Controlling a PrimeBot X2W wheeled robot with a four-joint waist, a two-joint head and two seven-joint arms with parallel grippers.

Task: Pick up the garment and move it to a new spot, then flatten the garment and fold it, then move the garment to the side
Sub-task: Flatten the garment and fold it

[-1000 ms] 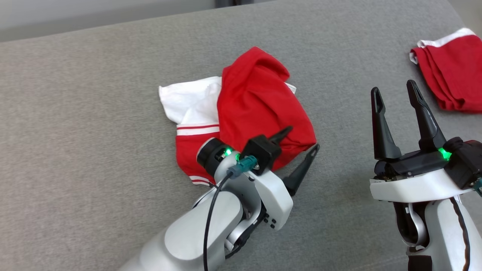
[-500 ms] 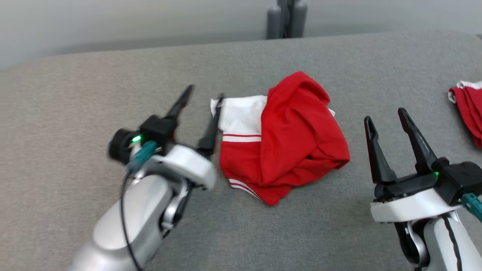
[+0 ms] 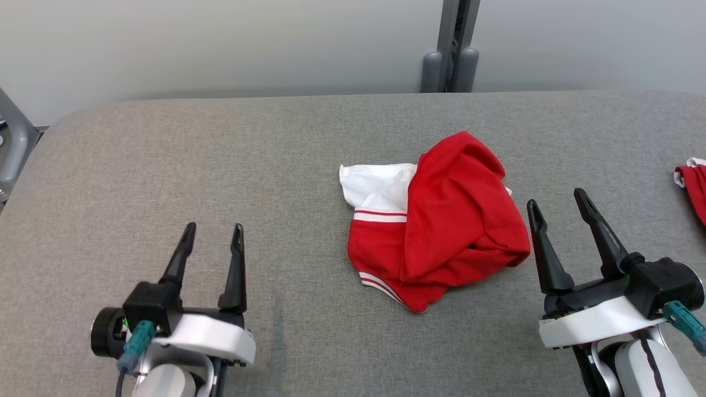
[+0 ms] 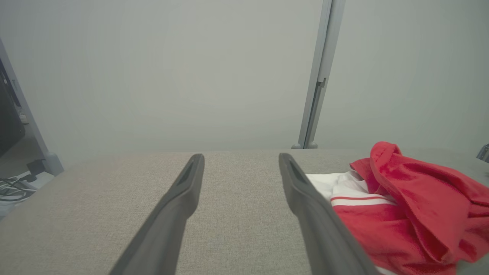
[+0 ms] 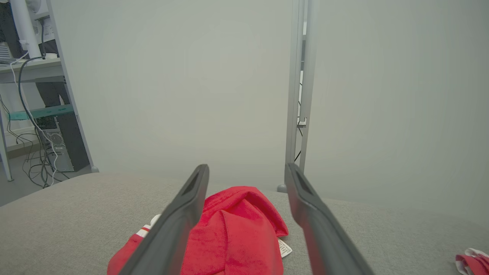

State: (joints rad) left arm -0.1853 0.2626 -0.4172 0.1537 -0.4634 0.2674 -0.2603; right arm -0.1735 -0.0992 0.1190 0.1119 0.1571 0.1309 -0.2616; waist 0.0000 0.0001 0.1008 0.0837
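Observation:
A crumpled red and white garment (image 3: 436, 220) lies in a heap on the grey table (image 3: 220, 154), right of centre. It also shows at the right of the left wrist view as the garment (image 4: 405, 206), and low between the fingers in the right wrist view as the garment (image 5: 237, 236). My left gripper (image 3: 214, 231) hovers open at the lower left, well apart from the cloth, with nothing between its fingers. My right gripper (image 3: 557, 201) stands open just right of the heap, empty.
A second red and white cloth (image 3: 694, 184) lies at the table's right edge, seen too as the cloth (image 5: 471, 261). A grey post (image 3: 451, 49) stands behind the table's far edge. Shelving and cables (image 5: 34, 114) are off to the left.
My left gripper has pulled away from the garment, swinging left and back to the lower left. The camera has tilted up, showing the table's far edge and wall.

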